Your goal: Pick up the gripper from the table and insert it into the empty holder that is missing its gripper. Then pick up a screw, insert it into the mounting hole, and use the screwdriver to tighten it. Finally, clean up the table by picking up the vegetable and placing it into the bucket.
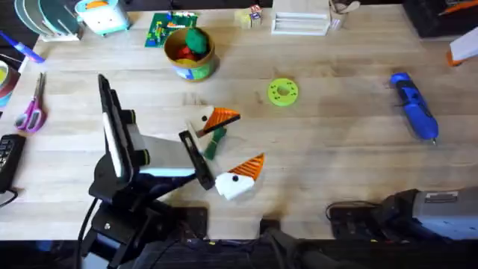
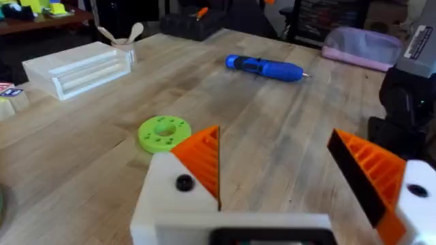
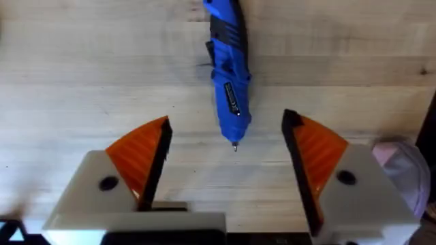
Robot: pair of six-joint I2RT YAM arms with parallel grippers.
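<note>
My left gripper [image 1: 240, 142] stands open over the middle of the table, with white fingers and orange pads; in the left wrist view [image 2: 276, 146] bare wood lies between them. A slender dark green vegetable [image 1: 213, 143] lies by the roots of those fingers. The yellow bucket [image 1: 190, 54] stands behind it, holding red and green toy foods. The blue screwdriver [image 1: 414, 106] lies at the right, also seen as [image 2: 266, 67]. My right gripper [image 3: 226, 133] is open, and the screwdriver [image 3: 228, 75] points its tip into the gap. The loose gripper, holder and screw are out of view.
A flat green disc [image 1: 282, 92] lies between the bucket and the screwdriver, just past the left gripper [image 2: 163, 133]. Purple scissors [image 1: 31, 112] lie at the left edge. A white tray [image 1: 300, 22] sits at the back. The right arm's base [image 1: 426, 209] fills the lower right.
</note>
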